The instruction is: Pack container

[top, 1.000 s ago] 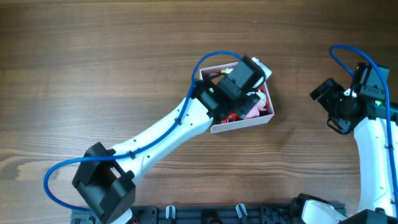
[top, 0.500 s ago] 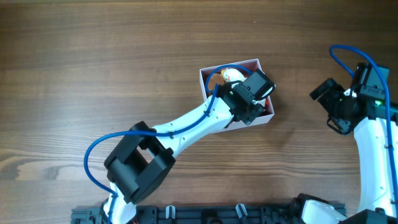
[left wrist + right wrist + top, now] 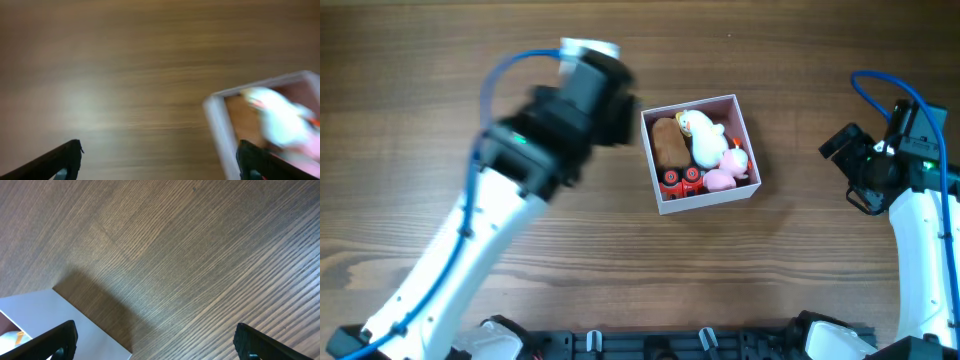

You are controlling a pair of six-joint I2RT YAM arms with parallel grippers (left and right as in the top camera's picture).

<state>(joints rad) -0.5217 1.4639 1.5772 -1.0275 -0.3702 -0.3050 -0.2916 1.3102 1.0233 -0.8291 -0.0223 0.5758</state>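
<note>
The small square white-walled container with a dusty-pink inside (image 3: pixel 708 201) stands on the brown wooden table (image 3: pixel 410 70), between the two arms. It holds a brown toy (image 3: pixel 667 143), a white toy (image 3: pixel 703 137), a pink toy (image 3: pixel 720 178) and a red item (image 3: pixel 680 179) too small to identify.

The left claw (image 3: pixel 159 150) is spread wide and empty, near the container's left side. Its wrist view is blurred and crops the container.

The right claw (image 3: pixel 155 330) is spread wide and empty, well apart from the container.

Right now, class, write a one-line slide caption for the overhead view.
Left arm sweeps away from the container of toys; right arm waits far right.
</note>
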